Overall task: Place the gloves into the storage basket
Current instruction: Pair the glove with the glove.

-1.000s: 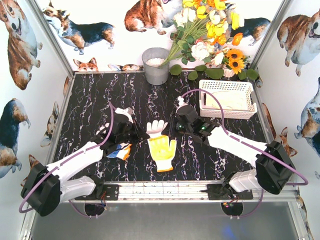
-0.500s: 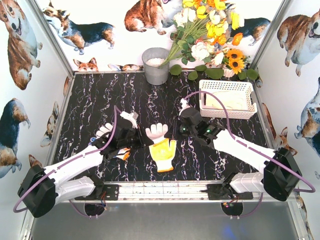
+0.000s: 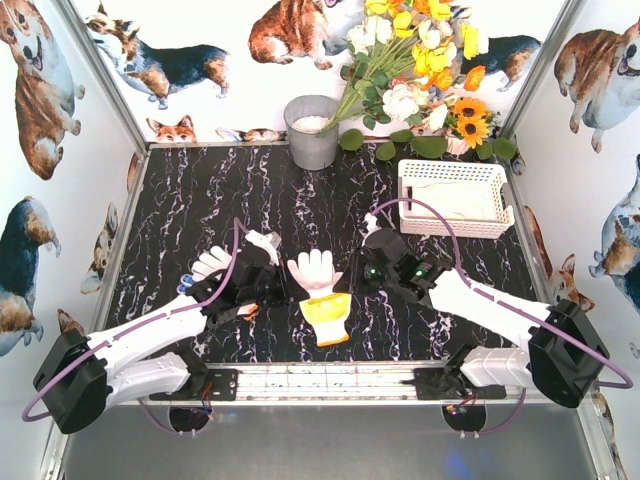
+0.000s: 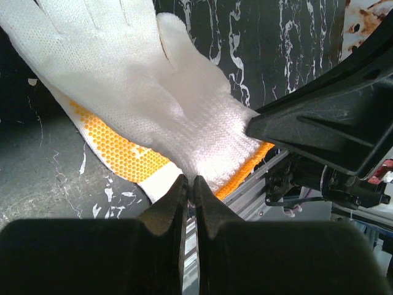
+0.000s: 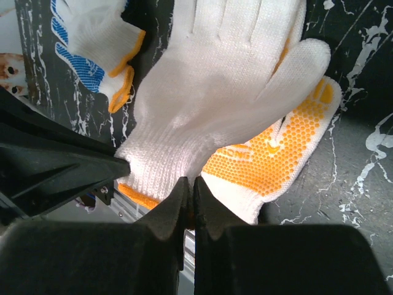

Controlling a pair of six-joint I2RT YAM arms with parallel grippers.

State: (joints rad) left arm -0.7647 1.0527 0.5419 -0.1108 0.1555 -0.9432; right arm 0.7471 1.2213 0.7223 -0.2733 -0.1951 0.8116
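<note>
Basket: the white rectangular lattice-sided plastic storage basket stood at 2 o'clock, holding pale fabric, probably gloves already stowed.
Centre glove: the white knit glove with a yellow-dotted palm lay mid-table, well apart from the basket and not yet stowed.
Second glove: the white knit glove with a blue-dotted palm lay at 9 o'clock, also unstowed.
Left gripper: clenched on the centre glove's cuff.
Right gripper: pinched the same cuff.
Hidden: the basket's contents could not be counted, and the left arm covered most of the second glove.

White glove with orange-dotted palm on black table veined white.
Second glove: blue dots, orange cuff; basket white lattice.
</note>
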